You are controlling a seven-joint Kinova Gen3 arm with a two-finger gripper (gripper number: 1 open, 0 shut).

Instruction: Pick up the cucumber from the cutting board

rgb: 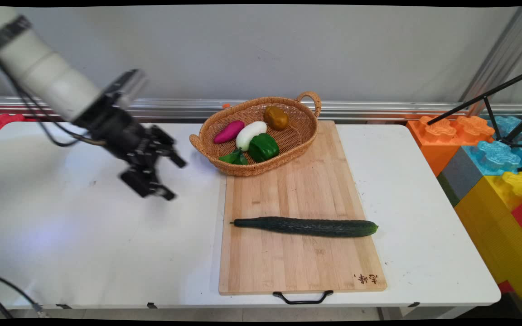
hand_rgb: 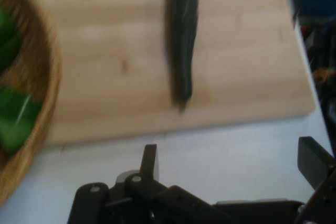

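My black gripper (rgb: 176, 179) hangs open and empty above the white table (rgb: 84, 235), left of the wooden cutting board (rgb: 297, 190). In the hand view its two fingers stand wide apart around the gripper's midpoint (hand_rgb: 233, 163), over bare table just short of the board's edge (hand_rgb: 157, 77). A long dark green cucumber (rgb: 306, 226) lies across the board; its stem end (hand_rgb: 182, 51) points toward the gripper. A wicker basket (rgb: 306, 131) rests on the board's far end, holding a purple vegetable (rgb: 229, 131), a white one (rgb: 250, 135), a brown one (rgb: 276, 117) and a green pepper (rgb: 263, 146).
Large coloured building blocks (rgb: 492, 167) are stacked past the table's right edge, with a black tripod (rgb: 492, 104) above them. The board has a black handle (rgb: 303, 298) at the near edge. A metal rail (rgb: 379, 108) runs along the wall behind.
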